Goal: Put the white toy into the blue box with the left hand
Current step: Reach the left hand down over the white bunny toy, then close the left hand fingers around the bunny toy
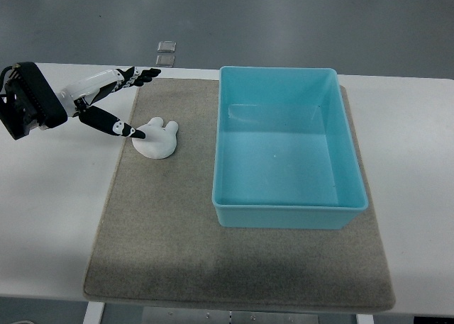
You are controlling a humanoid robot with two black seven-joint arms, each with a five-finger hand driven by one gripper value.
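Left hand (pixel 106 101), fingers (pixel 135 76) spread and empty, thumb seemingly touching (hard to tell) the white toy (pixel 156 137); a nudge could push it away.

My left hand (pixel 106 101) has a white glossy shell over the palm and slim black fingers (pixel 142 76) banded with small pale segments. My thumb is black with a white patch near its tip. A bulky black ribbed cuff (pixel 32 97) wraps my wrist.
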